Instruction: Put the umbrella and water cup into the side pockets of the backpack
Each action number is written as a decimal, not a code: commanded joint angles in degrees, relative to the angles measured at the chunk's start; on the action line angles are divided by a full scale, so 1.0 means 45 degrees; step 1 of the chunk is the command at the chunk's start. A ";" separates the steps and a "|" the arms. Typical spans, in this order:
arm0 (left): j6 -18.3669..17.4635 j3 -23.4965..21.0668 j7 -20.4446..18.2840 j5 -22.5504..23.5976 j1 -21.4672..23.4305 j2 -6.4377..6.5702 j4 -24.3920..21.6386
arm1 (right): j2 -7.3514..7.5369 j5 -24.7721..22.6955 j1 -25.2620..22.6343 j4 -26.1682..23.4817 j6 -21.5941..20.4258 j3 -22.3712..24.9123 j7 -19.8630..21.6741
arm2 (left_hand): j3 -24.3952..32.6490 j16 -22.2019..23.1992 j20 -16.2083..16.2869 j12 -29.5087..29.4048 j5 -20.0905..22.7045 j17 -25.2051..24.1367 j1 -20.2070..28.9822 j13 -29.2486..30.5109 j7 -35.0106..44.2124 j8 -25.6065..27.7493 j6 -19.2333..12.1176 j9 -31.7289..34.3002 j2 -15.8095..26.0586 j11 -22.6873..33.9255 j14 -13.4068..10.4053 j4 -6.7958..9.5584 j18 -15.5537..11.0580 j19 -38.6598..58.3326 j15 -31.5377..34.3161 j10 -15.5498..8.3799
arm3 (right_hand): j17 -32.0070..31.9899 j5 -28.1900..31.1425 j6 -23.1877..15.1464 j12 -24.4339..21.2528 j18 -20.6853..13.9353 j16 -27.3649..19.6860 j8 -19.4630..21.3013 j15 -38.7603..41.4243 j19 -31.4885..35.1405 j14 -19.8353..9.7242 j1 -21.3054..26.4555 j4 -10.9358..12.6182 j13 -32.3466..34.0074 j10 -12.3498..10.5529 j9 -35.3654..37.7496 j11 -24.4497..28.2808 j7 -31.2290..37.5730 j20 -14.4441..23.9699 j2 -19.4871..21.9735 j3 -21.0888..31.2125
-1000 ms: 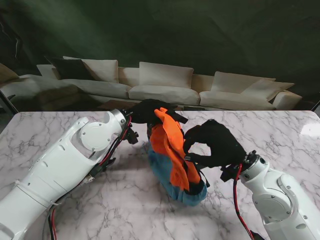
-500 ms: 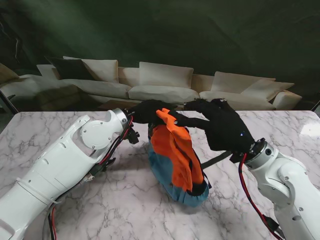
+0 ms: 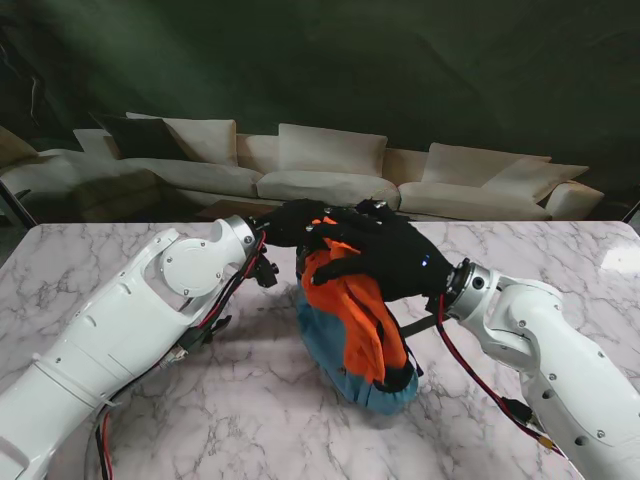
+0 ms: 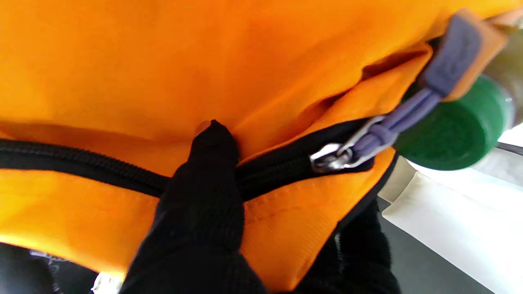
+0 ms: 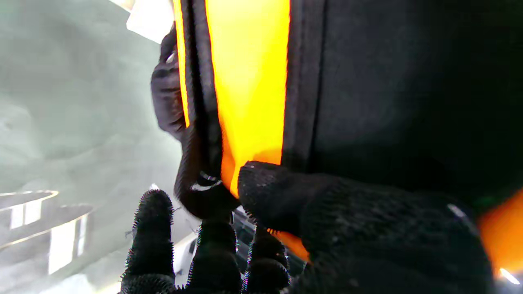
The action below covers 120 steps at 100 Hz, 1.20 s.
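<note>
Backpack (image 3: 352, 320), orange over blue, stands mid tabletop (image 3: 120, 440). Left hand (image 3: 290, 222) clamped on backpack's top far edge; in the left wrist view one fingertip (image 4: 212, 139) presses the orange fabric at the black zipper (image 4: 81, 167). Green round cap (image 4: 449, 130) shows just beside backpack's edge, what it belongs to unclear. Right hand (image 3: 385, 255) on backpack's upper part, firm grip or not, cannot tell. Sofa (image 3: 320, 170) beyond backpack.
</note>
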 commanded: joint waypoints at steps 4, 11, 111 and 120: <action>0.0100 0.0048 -0.0250 -0.0109 -0.0051 -0.0038 0.0006 | 0.0028 -0.0192 0.0217 0.0451 -0.0120 -0.0349 -0.0138 | 0.2038 0.0062 0.0440 0.0204 0.1019 0.0194 0.0811 0.0013 0.2844 0.1205 -0.1194 -0.0197 0.3087 -0.0018 0.0102 0.0941 0.0476 0.0224 -0.0083 -0.0449 | -0.0421 0.1570 -0.0921 0.0301 -0.0778 -0.0756 0.0720 -0.1187 -0.0281 -0.1008 0.0828 -0.0101 0.0014 -0.1302 -0.0057 0.0443 0.0931 -0.0342 -0.0239 0.1266; 0.0124 0.0057 -0.0306 -0.0153 -0.0062 -0.0031 0.0008 | 0.0095 -0.0467 0.0505 0.0790 -0.0134 -0.0671 -0.0641 | 0.2035 0.0065 0.0447 0.0202 0.1016 0.0195 0.0811 0.0014 0.2833 0.1215 -0.1196 -0.0199 0.3084 -0.0022 0.0114 0.0944 0.0469 0.0225 -0.0071 -0.0441 | -0.0294 0.3002 -0.0993 0.0790 -0.1243 -0.0819 0.0993 -0.1147 -0.0186 -0.1815 0.0892 -0.0032 0.0429 -0.2844 0.0516 0.1571 0.1781 -0.0324 -0.0203 0.1366; -0.0547 -0.0325 0.0033 0.2054 0.0111 0.0276 -0.0106 | -0.0145 -0.0183 0.0077 0.0557 0.0477 -0.0088 -0.2173 | -0.1240 -0.1747 -0.0992 -0.4525 -0.5911 -0.2090 -0.6439 -0.4709 -0.7893 -0.5451 0.2575 -0.7401 0.0457 -0.4086 0.1062 0.0989 0.0121 -0.3623 -0.2319 0.2837 | 0.6533 0.3324 0.0277 0.5917 -0.1439 0.6644 -0.1561 1.0439 0.6658 -0.1445 -0.2407 -0.3053 0.9837 -0.0986 1.2363 0.6205 0.4687 0.4269 0.1557 -0.5236; -0.0740 -0.0657 0.0183 0.2657 0.0331 0.0352 -0.0279 | -0.0144 -0.0269 0.0032 0.0451 0.0701 0.0008 -0.2370 | -0.1077 -0.1661 -0.0920 -0.4456 -0.5741 -0.1890 -0.5697 -0.4352 -0.7788 -0.5704 0.2506 -0.6833 0.0766 -0.3949 0.0977 0.1066 0.0081 -0.3335 -0.2112 0.2643 | 0.6729 0.3480 0.0615 0.6189 -0.1346 0.6888 -0.1867 1.1151 0.6829 -0.1510 -0.3004 -0.3050 1.0181 -0.1152 1.2810 0.7131 0.4894 0.4280 0.1411 -0.5525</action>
